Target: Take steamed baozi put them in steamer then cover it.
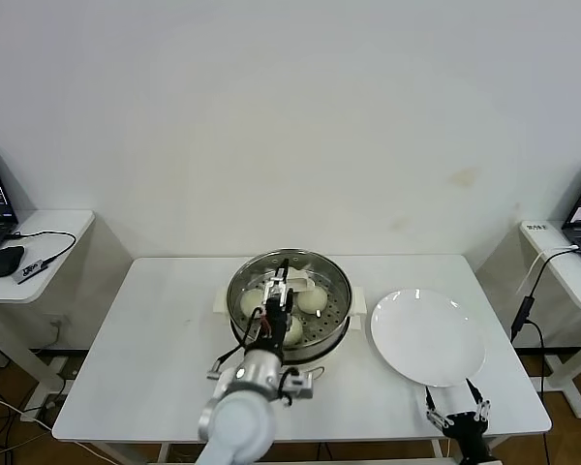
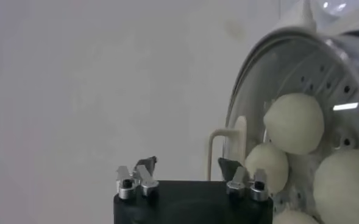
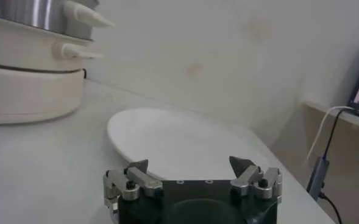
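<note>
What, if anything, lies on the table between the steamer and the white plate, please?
Nothing: in the head view only a narrow bare strip of table separates the steamer from the white plate. The right wrist view shows the same bare stretch.

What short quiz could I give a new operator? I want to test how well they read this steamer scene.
1. True or false: the lid is already on the steamer.
2. Where is the right gripper? A) above the buns B) near the table's front edge, beside the plate C) on the laptop
3. How do the fingers of the left gripper stand?

Key
1. True: the glass lid sits on the pot, with the buns under it.
2. B; it is open and holds nothing.
3. Open, just above the lid's handle, gripping nothing.
</note>
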`<state>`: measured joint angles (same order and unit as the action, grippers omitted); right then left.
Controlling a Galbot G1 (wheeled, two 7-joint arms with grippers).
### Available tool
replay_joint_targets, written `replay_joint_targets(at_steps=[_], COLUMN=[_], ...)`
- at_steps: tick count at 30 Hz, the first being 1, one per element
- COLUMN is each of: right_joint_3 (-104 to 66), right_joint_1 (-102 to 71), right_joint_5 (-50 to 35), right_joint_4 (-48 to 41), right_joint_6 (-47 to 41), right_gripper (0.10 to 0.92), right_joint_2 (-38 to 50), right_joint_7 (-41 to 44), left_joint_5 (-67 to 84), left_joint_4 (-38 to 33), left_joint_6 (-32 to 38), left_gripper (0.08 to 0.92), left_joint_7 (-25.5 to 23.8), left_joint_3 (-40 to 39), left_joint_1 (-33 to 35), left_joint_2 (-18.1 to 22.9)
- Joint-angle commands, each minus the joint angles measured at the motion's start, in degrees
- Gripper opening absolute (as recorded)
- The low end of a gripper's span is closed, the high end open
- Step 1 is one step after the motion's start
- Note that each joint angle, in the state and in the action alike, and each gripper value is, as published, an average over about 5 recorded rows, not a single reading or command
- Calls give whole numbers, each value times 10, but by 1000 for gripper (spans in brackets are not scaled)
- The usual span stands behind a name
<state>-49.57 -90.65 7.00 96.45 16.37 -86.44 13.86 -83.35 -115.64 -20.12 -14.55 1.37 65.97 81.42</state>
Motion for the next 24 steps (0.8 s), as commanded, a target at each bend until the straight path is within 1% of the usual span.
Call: replay_joint_targets(at_steps=[1, 3, 6, 8, 11, 13, 17, 24], right_joint_3=[8, 17, 30, 40, 52, 58, 67, 91], right_joint_1=[-3, -3, -9, -15, -28, -37, -60, -102], right_joint_5=[-5, -5, -6, -9, -15, -20, -40, -96], right_joint_4=[3, 5, 9, 16, 28, 36, 60, 107], right_joint_6=[6, 7, 8, 9, 12, 16, 23, 2], right_gripper=[823, 823, 823, 823, 823, 823, 823, 823], right_joint_2=[3, 0, 2, 8, 25, 41, 79, 130], right_joint_7=[-1, -1, -2, -4, -6, -8, -15, -23], left_joint_5=[292, 448, 614, 699, 812, 853, 896, 946], left_joint_4=[-136, -119, -84, -72, -70, -70, -68, -40], left_joint_6=[96, 143, 207, 224, 221, 225, 229, 292], left_gripper=[816, 821, 823, 823, 823, 823, 823, 823], left_joint_7=[145, 214, 303, 326, 332, 328, 310, 288], left_joint_3=[106, 157, 217, 239, 258, 264, 266, 289], left_joint_1=[201, 222, 247, 265, 288, 302, 325, 381], left_joint_2=[-37, -41, -49, -53, -49, -41, -25, -7])
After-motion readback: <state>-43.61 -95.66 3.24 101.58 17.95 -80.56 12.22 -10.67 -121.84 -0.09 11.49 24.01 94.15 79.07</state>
